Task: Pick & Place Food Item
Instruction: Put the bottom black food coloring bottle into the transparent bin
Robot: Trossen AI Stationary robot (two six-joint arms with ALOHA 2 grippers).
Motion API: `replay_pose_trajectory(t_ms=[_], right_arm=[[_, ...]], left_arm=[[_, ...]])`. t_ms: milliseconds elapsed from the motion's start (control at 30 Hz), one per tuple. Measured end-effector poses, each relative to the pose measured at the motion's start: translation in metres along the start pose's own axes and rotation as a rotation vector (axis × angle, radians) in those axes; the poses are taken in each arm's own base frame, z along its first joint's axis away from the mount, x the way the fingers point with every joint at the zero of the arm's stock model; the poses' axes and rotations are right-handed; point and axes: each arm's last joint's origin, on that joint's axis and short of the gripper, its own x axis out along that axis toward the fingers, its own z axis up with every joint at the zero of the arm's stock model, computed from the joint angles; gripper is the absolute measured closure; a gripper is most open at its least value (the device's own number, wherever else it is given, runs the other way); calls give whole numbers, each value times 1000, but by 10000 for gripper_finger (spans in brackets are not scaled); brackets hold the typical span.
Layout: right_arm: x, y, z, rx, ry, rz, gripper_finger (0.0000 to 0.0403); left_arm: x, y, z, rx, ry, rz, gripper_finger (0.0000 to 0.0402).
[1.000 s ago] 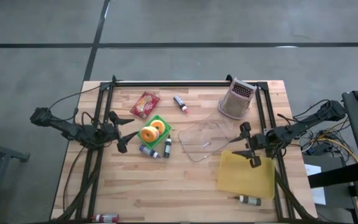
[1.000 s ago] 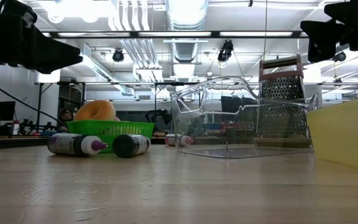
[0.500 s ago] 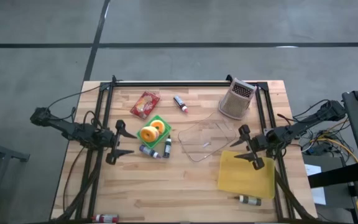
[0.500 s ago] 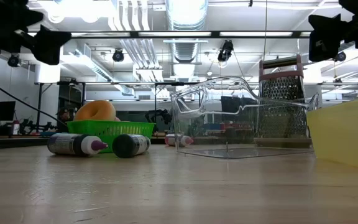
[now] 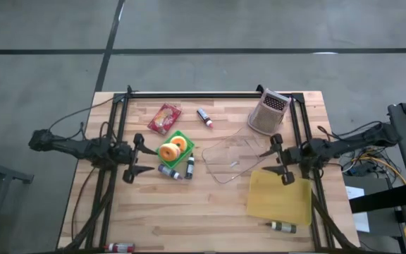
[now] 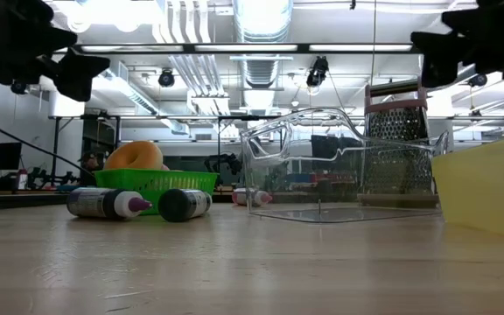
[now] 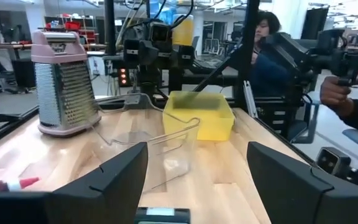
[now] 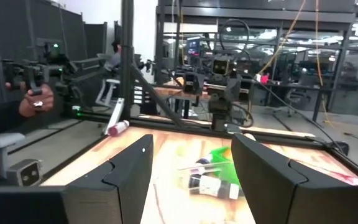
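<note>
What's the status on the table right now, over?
Left gripper open, empty, beside green basket. Right gripper open, empty, by clear container. Donuts untouched in basket. Bottles lie against basket's near side.

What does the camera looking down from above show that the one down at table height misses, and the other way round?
Only the overhead view shows the red snack packet, the bottle near the yellow bin and the one at the table's near edge. Only the table-height view shows the ceiling lights and ducts of the room behind. Both show the donuts in the green basket, the clear container, the grater and both open hands: left hand, right hand.
</note>
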Motion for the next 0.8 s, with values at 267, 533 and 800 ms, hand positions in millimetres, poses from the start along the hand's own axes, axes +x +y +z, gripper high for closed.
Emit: replay_pose_trajectory(t_ms=[267, 533, 800], right_arm=[[1, -20, -7, 61, 57, -35, 188], [8, -15, -10, 131, 107, 27, 188], [31, -1, 0, 226, 262, 111, 188]], left_arm=[[1, 14, -4, -15, 0, 83, 139], [2, 14, -8, -14, 3, 76, 140], [2, 15, -9, -15, 11, 83, 140]])
